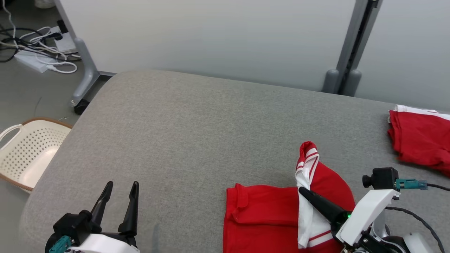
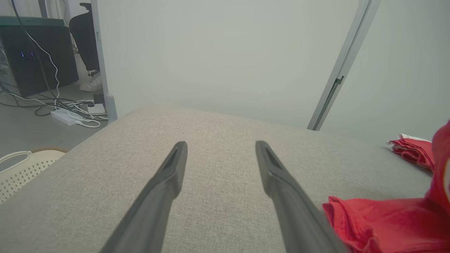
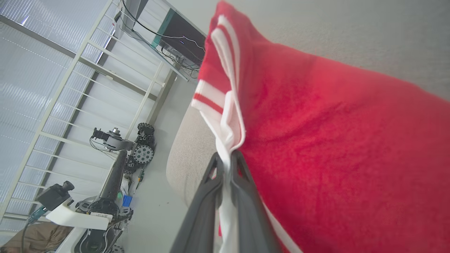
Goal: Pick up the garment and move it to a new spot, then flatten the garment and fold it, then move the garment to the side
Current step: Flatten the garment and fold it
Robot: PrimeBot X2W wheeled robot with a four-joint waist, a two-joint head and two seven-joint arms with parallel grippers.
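Grey fabric counter [image 1: 182, 133]: red garment [image 1: 263, 211] with white striped trim lies rumpled at front right, its trim pinched and lifted by the closed right hand [image 1: 300, 189]; left hand [image 1: 122, 183] wide open, empty.

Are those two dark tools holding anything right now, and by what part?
The right tool pinches the red garment by its white striped trim; the left tool is open, holding nothing.

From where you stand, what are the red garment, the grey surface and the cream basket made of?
Red garment with white striped trim: soft matte knit fabric, likely; it drapes and creases. Grey padded surface: seemingly woven upholstery cloth, finely flecked, rounded edges. Cream perforated basket: probably moulded plastic, smooth, with even holes.
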